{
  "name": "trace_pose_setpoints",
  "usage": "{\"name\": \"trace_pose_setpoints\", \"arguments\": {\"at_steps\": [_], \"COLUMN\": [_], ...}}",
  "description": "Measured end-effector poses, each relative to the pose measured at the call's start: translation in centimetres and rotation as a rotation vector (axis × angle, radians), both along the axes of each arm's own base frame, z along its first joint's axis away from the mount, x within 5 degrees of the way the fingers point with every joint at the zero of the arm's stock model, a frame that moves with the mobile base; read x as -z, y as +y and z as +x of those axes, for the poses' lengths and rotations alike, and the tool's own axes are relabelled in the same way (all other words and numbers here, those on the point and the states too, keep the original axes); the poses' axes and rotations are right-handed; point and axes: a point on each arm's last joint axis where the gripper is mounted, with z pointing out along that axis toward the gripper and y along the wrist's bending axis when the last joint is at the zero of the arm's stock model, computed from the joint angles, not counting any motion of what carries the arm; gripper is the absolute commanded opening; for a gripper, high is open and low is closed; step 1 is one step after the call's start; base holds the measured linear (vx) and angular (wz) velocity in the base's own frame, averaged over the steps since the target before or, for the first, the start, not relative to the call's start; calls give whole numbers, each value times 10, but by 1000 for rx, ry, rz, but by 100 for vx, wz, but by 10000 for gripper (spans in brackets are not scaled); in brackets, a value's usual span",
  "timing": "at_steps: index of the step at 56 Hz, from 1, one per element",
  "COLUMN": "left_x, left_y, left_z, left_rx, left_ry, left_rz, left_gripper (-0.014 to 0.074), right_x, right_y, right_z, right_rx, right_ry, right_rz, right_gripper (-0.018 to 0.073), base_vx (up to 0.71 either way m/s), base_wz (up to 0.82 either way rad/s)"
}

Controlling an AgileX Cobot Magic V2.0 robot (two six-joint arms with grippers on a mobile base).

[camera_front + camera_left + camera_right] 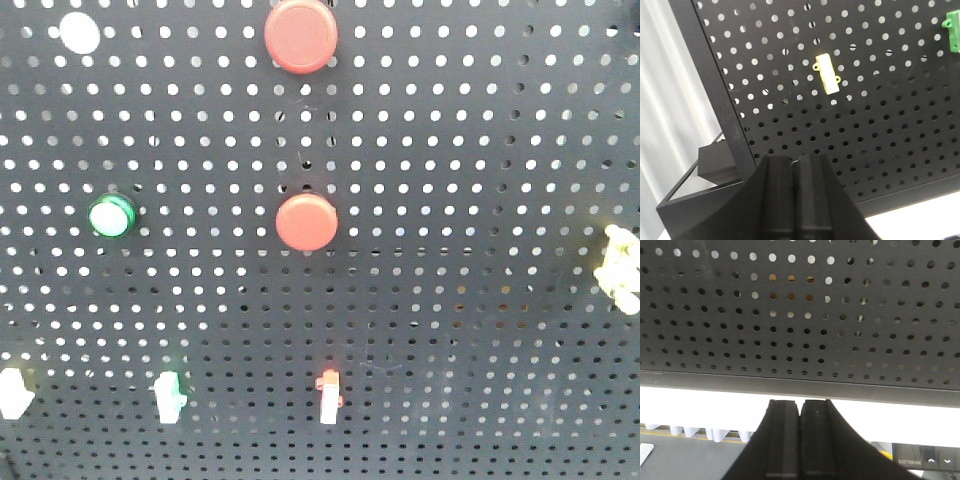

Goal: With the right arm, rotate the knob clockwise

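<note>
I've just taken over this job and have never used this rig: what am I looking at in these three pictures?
It is a two-armed robot facing an upright black pegboard. The front view shows the board's fittings: an upper red cap, a lower red cap, a green cap and small switches below. The other two pictures come from cameras on the wrists. The left hand looks up at a yellow switch; the right hand points at the board's lower edge. Both hands are shut and hold nothing. Which fitting is the knob is unclear.

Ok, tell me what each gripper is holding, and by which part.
Nothing. The left gripper and the right gripper both have their jaws shut together with nothing between them, clear of the pegboard.
</note>
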Motion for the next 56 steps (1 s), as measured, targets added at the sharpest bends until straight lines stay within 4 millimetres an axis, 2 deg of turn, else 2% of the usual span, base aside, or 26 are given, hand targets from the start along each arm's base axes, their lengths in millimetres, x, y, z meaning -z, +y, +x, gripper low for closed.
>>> {"name": "trace_pose_setpoints", "arguments": {"at_steps": [25,34,39,41,49,56], "left_x": [0,0,0,0,0,0], "left_y": [0,0,0,0,0,0], "left_z": [0,0,0,0,0,0], "left_rx": [0,0,0,0,0,0], "left_ry": [0,0,0,0,0,0], "left_rz": [0,0,0,0,0,0], "left_gripper": [-6,-6,-6,-6,-6,-6], "right_x": [0,-16,-40,-57,-140,-216], "right_y": [0,-2,-2,-2,-1,-1], "right_z": [0,1,-3,-6,-18,-10], "right_rx": [0,26,27,23,14,10], "right_ry": [-3,-170,-257,-295,-418,-464], "right_rz": [0,63,88,77,15,-22], "right_gripper": [-4,-4,-4,-4,-4,-4], "base_vx": [0,0,0,0,0,0], "base_wz": [0,0,0,0,0,0]}}
